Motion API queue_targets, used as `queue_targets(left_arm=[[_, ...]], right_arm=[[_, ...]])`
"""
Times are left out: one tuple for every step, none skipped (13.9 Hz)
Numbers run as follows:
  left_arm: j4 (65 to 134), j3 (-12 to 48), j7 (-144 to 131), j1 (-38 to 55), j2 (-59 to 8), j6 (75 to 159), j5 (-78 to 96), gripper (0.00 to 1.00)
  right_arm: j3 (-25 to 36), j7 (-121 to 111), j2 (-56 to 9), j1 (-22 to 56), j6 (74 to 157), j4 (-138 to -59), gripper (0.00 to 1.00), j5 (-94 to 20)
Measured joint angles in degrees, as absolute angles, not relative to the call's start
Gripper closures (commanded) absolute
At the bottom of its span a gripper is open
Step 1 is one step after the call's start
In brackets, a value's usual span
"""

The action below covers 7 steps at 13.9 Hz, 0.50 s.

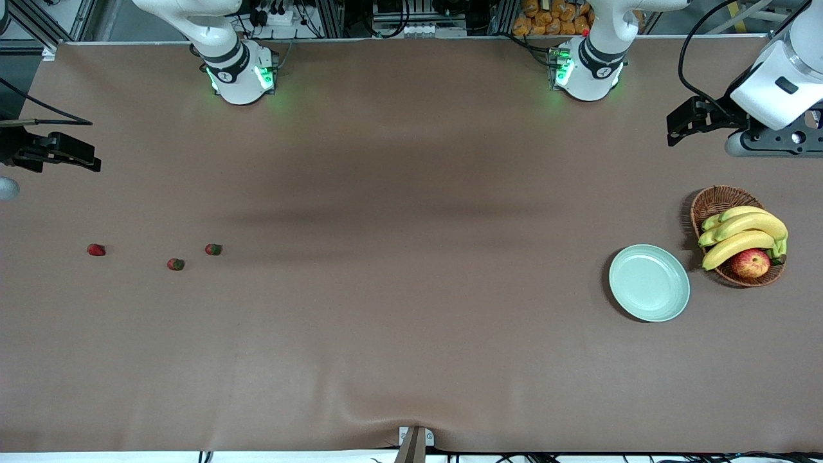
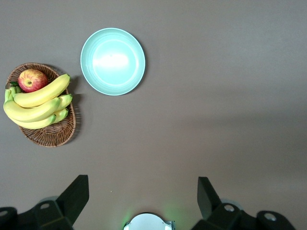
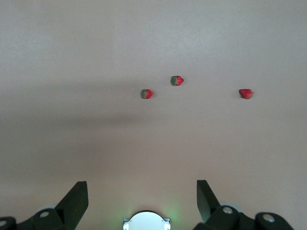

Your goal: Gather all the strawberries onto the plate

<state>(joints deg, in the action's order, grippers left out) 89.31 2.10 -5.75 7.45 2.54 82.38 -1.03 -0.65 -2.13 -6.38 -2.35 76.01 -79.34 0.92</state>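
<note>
Across the whole frame stretches a brown table cover (image 1: pixel 398 289), matte and slightly rumpled near the edge closest to the front camera, with soft shadow bands running along its middle. Toward the right arm's end lie the three strawberries (image 1: pixel 175 263), loosely in a row and apart from one another: one (image 1: pixel 96 249) nearest that end, one (image 1: pixel 213 249) toward the table's middle, and the pointed one between them, slightly nearer the front camera. None is on the plate (image 1: pixel 649 283), which sits bare toward the left arm's end, pale mint and glossy, well apart from the berries. Just beside it stands a wicker basket (image 1: pixel 714 202) holding bananas (image 1: pixel 746 235) and an apple (image 1: pixel 750 262). The left gripper (image 2: pixel 144 196) hangs in the air over bare cover at its own end of the table, fingers spread wide and holding nothing; the right gripper (image 3: pixel 142 197) hangs likewise over its end, jaws apart and empty (both arms wait). Along the top of the front view, past the table's edge, run metal frame rails, cables and a heap of orange packets (image 1: pixel 553 16).
</note>
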Motion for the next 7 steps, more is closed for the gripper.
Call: queue_targets(left_arm=[[89.3,2.1,-5.7,7.5,2.5,82.5,-1.0,0.00],[89.3,2.2,-5.7,7.5,2.5,82.6,-1.0,0.00],[89.3,2.2,-5.7,7.6,2.5,82.7,-1.0,0.00],[89.2,2.3,-5.7,7.6,2.5,83.0,-1.0,0.00],[89.2,2.3,-5.7,7.6,2.5,83.1,-1.0,0.00],[89.1,2.4,-5.7,7.6,2.5,83.1,-1.0,0.00],[89.1,2.4,-5.7,7.6,2.5,83.2,-1.0,0.00]], right_arm=[[-0.6,-2.1,-6.4,-2.4,76.0,-79.3,0.00,0.9],[-0.6,-2.1,-6.4,-2.4,76.0,-79.3,0.00,0.9],[-0.7,-2.1,-6.4,-2.4,76.0,-79.3,0.00,0.9],[-0.7,-2.1,-6.4,-2.4,76.0,-79.3,0.00,0.9],[-0.7,-2.1,-6.5,-2.3,76.0,-79.3,0.00,0.9],[-0.7,-2.1,-6.5,-2.3,76.0,-79.3,0.00,0.9],[-0.7,-2.1,-6.5,-2.3,76.0,-79.3,0.00,0.9]])
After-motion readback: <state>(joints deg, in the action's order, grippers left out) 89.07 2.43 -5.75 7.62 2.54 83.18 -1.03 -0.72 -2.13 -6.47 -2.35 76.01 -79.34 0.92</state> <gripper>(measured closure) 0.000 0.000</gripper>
